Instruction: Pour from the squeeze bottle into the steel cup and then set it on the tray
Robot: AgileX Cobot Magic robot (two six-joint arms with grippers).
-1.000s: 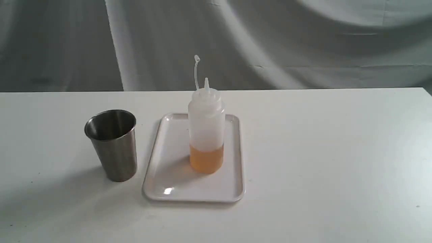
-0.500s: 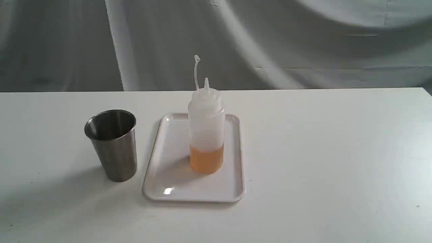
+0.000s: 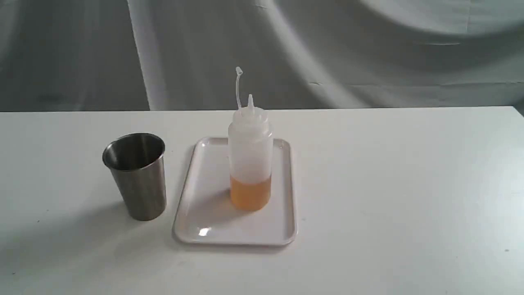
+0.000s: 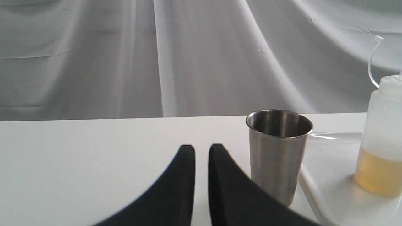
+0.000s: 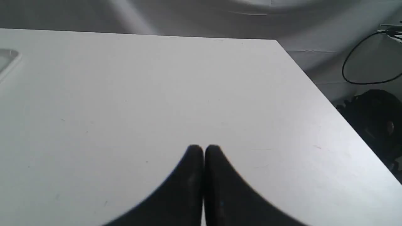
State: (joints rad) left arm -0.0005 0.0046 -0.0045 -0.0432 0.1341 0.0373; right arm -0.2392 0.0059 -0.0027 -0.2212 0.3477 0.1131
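The squeeze bottle (image 3: pixel 250 155) stands upright on the white tray (image 3: pixel 204 221), amber liquid in its lower part, cap strap sticking up. The steel cup (image 3: pixel 137 176) stands on the table just left of the tray, apart from it. No gripper appears in the exterior view. In the left wrist view my left gripper (image 4: pixel 202 149) is open and holds nothing, with the cup (image 4: pixel 278 153) and the bottle (image 4: pixel 380 138) farther out beside it. My right gripper (image 5: pixel 204 149) is shut and holds nothing, over bare table, with only a corner of the tray (image 5: pixel 8 61) visible.
The white table (image 3: pixel 389 184) stretches wide to the right of the tray. Grey cloth (image 3: pixel 286 53) hangs behind it. In the right wrist view the table's edge (image 5: pixel 317 88) drops off, with a black cable (image 5: pixel 361 72) and dark gear beyond.
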